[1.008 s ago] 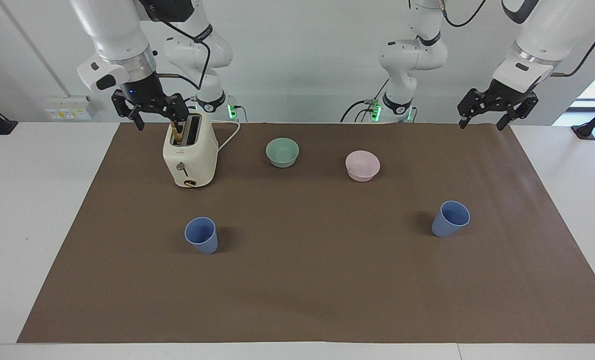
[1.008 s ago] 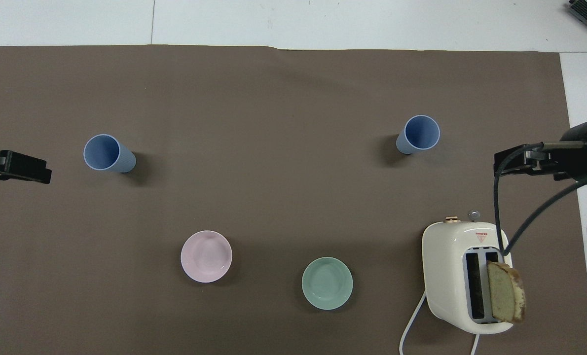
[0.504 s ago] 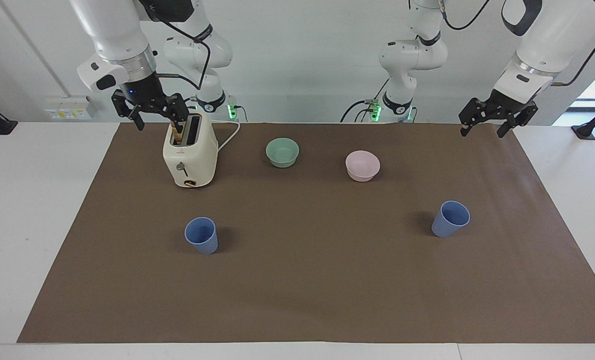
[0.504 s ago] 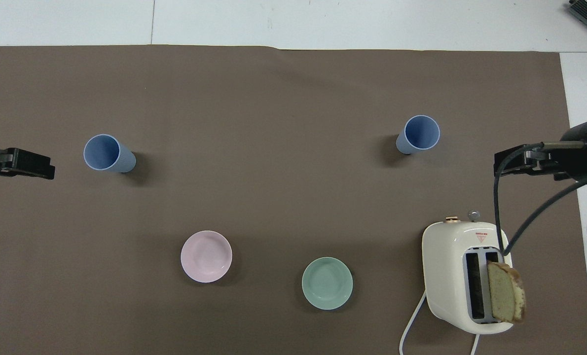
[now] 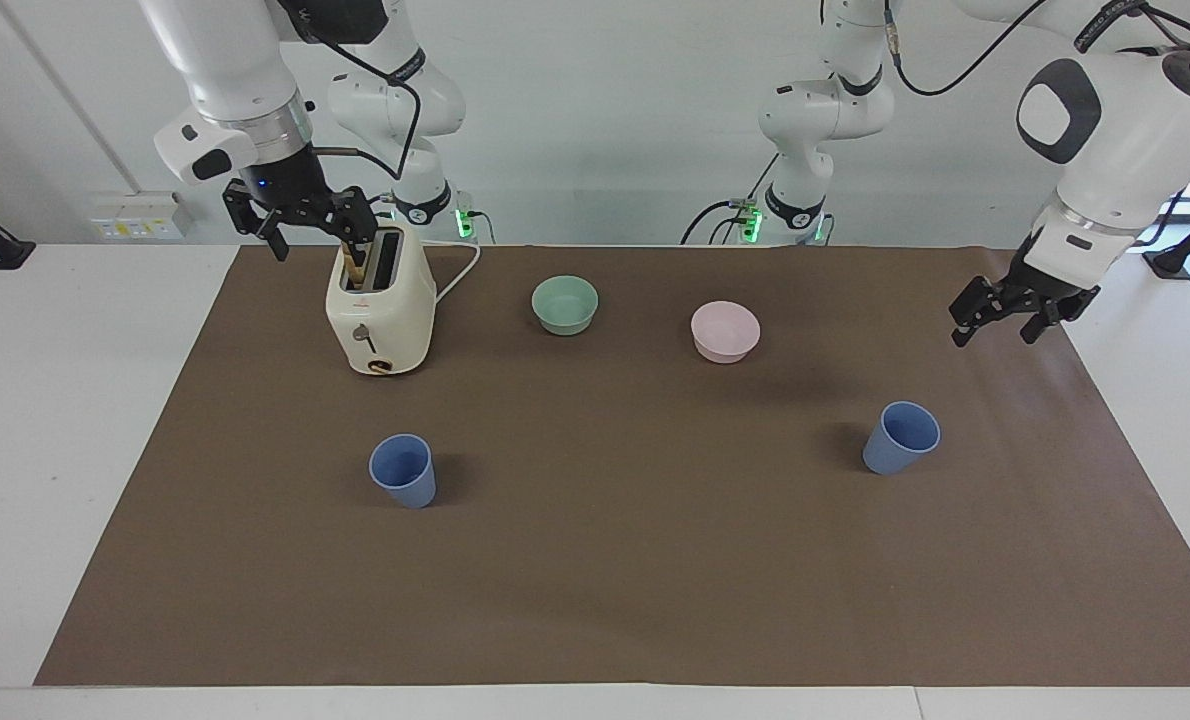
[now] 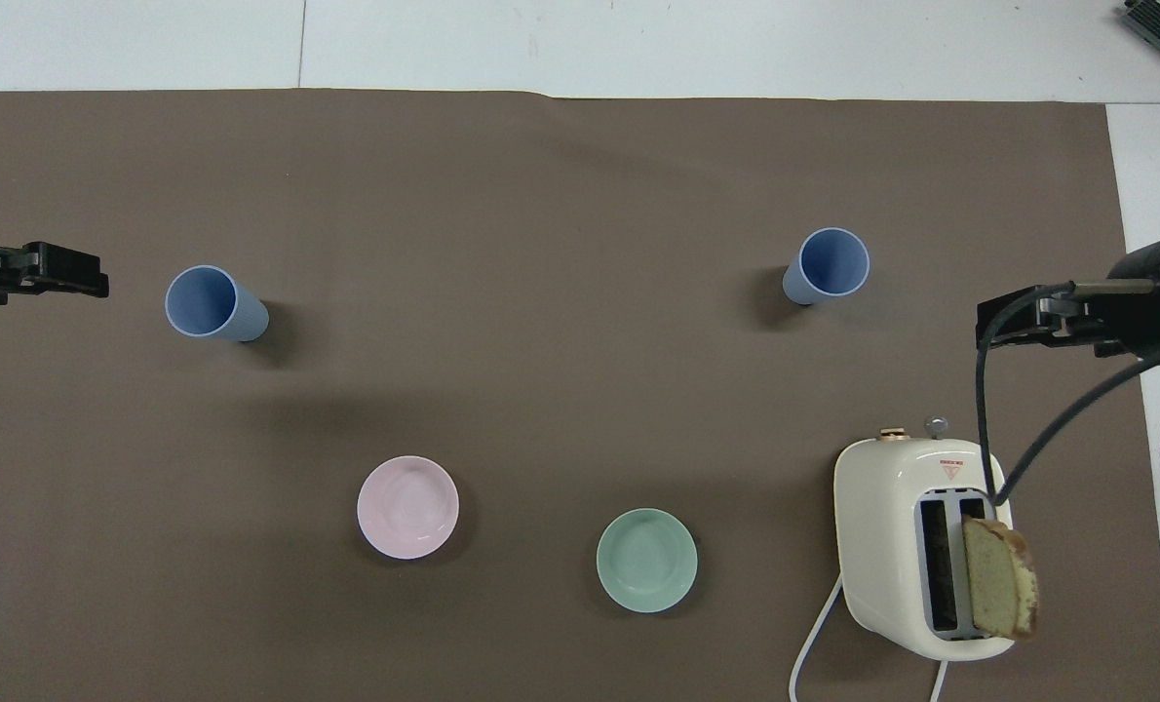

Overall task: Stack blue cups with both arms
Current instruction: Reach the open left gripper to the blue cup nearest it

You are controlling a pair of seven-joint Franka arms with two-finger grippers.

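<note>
Left gripper [image 5: 1013, 325]: fingers spread, empty, in the air over the brown mat [image 5: 615, 560] at the left arm's end.
Right gripper [image 5: 312, 230]: fingers apart, empty, over the mat near the toaster [image 5: 385, 320].
Blue cups [image 5: 902, 436] [image 5: 404, 469]: upright on the mat, well apart, unstacked.

The left white jointed arm, with grey joint caps, reaches down from its base and bends at the elbow, its wrist angled downward. Its black two-finger left gripper [image 5: 1008, 327] hangs in the air with the fingers spread apart, holding nothing. The right white arm waits with its forearm pointing down, its black right gripper [image 5: 308, 233] likewise spread wide and empty.
</note>
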